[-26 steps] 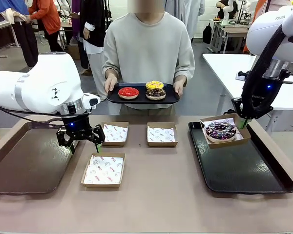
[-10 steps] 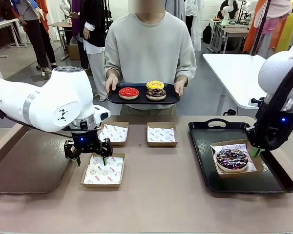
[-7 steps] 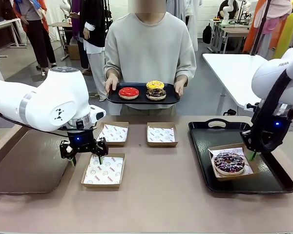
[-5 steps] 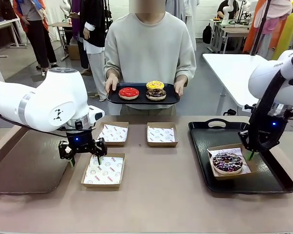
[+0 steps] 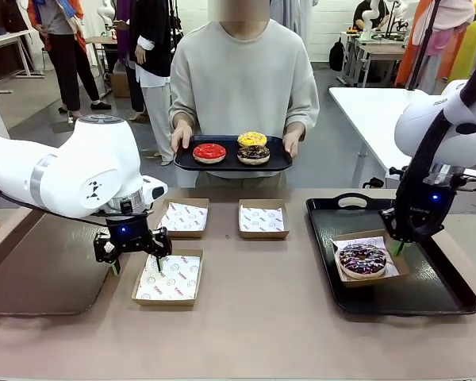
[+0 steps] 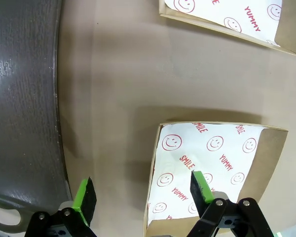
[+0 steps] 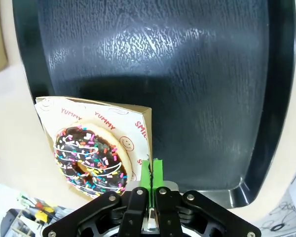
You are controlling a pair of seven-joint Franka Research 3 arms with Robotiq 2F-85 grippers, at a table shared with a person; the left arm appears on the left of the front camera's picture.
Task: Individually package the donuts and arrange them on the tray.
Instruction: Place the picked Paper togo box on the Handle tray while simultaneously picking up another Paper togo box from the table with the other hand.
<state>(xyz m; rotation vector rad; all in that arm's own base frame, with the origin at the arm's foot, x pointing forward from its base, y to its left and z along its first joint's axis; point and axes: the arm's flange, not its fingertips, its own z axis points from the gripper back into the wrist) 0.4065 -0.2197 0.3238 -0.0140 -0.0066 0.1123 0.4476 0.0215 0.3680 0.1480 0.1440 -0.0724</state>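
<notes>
**Front view:** One of the four donuts is packaged. The sprinkled donut [image 5: 362, 258] sits in its box [image 5: 385, 270] on the black tray [image 5: 428, 295], at 3 o'clock on the table [image 5: 262, 325]. The right fingers [image 5: 396, 248] are clenched on the box's wall. The red donut [image 5: 209, 150], yellow donut [image 5: 251, 139] and dark chocolate donut [image 5: 254, 152] lie unpackaged on the person's serving tray [image 5: 279, 163] at 12 o'clock. Three empty boxes [image 5: 168, 278] wait.

**Left wrist view:** The left fingers [image 6: 85, 196] are spread, grasping nothing, and straddle an empty box's wall at 6 o'clock. Its liner [image 6: 212, 153] reads "SMILE" and "YUMMY" in red, among smiley faces.

**Right wrist view:** The right fingers [image 7: 146, 174] pinch the cardboard wall. The sprinkled donut [image 7: 91, 158] lies at 8 o'clock, and "YUMMY" is printed twice on the liner.
</notes>
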